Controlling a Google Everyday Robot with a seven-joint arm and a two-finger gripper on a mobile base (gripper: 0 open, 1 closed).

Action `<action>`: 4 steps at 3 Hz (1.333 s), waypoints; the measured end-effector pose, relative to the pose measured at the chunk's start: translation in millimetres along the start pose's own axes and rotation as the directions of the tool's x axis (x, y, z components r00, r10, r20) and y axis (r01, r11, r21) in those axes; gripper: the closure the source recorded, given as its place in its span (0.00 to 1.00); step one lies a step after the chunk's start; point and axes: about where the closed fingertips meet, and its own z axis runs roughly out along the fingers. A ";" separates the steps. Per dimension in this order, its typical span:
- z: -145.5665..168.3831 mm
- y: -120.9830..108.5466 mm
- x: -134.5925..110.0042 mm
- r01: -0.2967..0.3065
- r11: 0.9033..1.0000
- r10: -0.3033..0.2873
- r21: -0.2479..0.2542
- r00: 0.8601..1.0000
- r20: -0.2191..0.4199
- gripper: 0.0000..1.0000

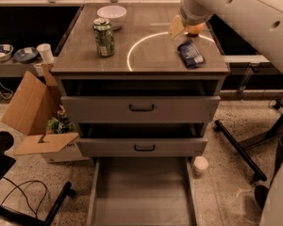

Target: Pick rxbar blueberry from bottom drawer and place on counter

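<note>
Dark blue glossy bar (191, 54) lies flat near the surface's (80, 55) front right corner, its print unreadable. The hand (177, 27) hangs just behind it; it is wide open.

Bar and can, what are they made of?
The bar looks wrapped in thin plastic or foil: dark blue, with shiny glints. The can looks like metal: silvery rim on top, glossy green sides. The gripper hangs over the counter, close by the bar.
</note>
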 end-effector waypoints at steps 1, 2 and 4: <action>0.0 0.0 0.0 0.000 1.000 0.000 0.000 1.000 0.000 0.00; 0.0 0.0 -0.1 0.000 1.000 0.000 0.000 1.000 0.000 0.00; -96.3 -23.2 -35.4 0.056 0.998 -0.057 0.028 0.996 0.073 0.00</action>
